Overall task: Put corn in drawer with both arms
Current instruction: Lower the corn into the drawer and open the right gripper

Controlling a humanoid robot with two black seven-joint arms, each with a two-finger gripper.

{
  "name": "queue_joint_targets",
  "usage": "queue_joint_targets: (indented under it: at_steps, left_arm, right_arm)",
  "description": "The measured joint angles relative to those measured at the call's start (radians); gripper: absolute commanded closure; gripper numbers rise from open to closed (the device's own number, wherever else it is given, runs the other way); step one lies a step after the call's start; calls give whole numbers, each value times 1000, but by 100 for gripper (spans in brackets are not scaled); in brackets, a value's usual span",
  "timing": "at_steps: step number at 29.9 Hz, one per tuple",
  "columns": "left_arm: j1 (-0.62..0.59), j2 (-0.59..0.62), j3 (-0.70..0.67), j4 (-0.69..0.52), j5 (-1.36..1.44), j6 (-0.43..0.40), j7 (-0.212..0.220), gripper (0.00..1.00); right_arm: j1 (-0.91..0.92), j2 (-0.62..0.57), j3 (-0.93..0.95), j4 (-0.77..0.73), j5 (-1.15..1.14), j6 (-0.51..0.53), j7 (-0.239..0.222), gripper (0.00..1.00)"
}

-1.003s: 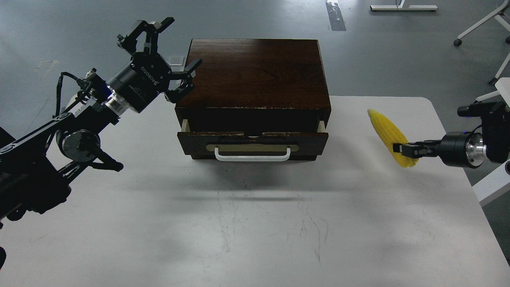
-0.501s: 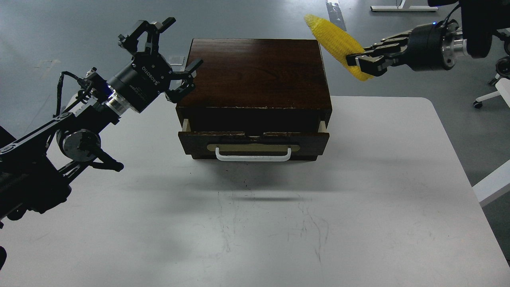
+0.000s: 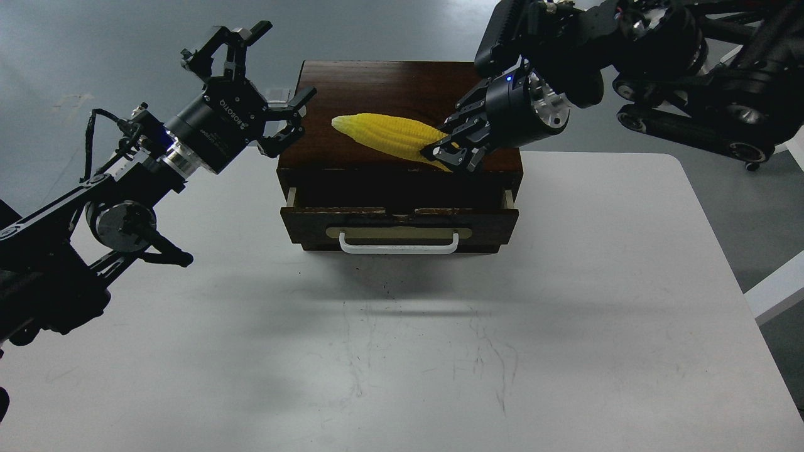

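Observation:
The yellow corn (image 3: 386, 137) hangs level above the top of the dark wooden box (image 3: 377, 81), its pointed tip to the left. My right gripper (image 3: 449, 152) is shut on the corn's thick right end. The drawer (image 3: 399, 221), with its white bar handle (image 3: 399, 243), stands pulled out a little at the box's front; only a narrow dark gap shows. My left gripper (image 3: 264, 78) is open and empty, held in the air beside the box's upper left corner.
The box stands at the back middle of the white table (image 3: 565, 351). The table's right edge is close to my right arm (image 3: 678, 69). Grey floor lies behind, with a white furniture leg (image 3: 772, 295) at the right.
My right arm swung the corn from the table's right side up and leftward, until it hangs over the box top. The left arm and the drawer barely moved.

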Motion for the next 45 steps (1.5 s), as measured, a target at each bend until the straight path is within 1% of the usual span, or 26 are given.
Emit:
queue_joint_targets:
  at_steps: [5,10,15,17,20,29,31,33,36,41,43,45]
  left_arm:
    - [0,1,-1,0,0,0,0,2]
    - [0,2,-1,0,0,0,0,2]
    - [-1,3,-1,0,0,0,-1,2]
    - [-1,3,-1,-2,0,0,-1,2]
    - [-1,3,-1,-4,0,0,-1,2]
    - [0,2,-5,-6,0,0,-1,2]
    - [0,2,-5,-6,0,0,-1,2]
    - [0,2,-6,-6,0,0,0,2]
    - [0,1,-6,-6,0,0,0,2]
    - [0,1,-6,-6,0,0,0,2]
    - [0,1,-6,-6,0,0,-1,2]
    - [0,1,-6,-6,0,0,-1,2]
  right_arm:
    - [1,23,-46,0,-60,-74,0,85]
    - [1,39,-85,7,-72,-133,0,85]
    - [1,44,-99,14,-72,-147,0,85]
    - [-2,44,-102,19,-72,-148,0,83]
    - [-7,44,-113,21,-72,-148,0,82]
    - [-11,44,-125,20,-71,-152,0,69]
    - [-12,44,-125,20,-71,-152,0,63]
    - [-13,45,-125,20,-71,-152,0,60]
    - [-14,47,-125,20,-71,-152,0,53]
    - [-14,53,-124,20,-71,-152,0,46]
    - [-14,54,-124,20,-71,-152,0,42]
    - [-14,55,-124,20,-71,-152,0,41]
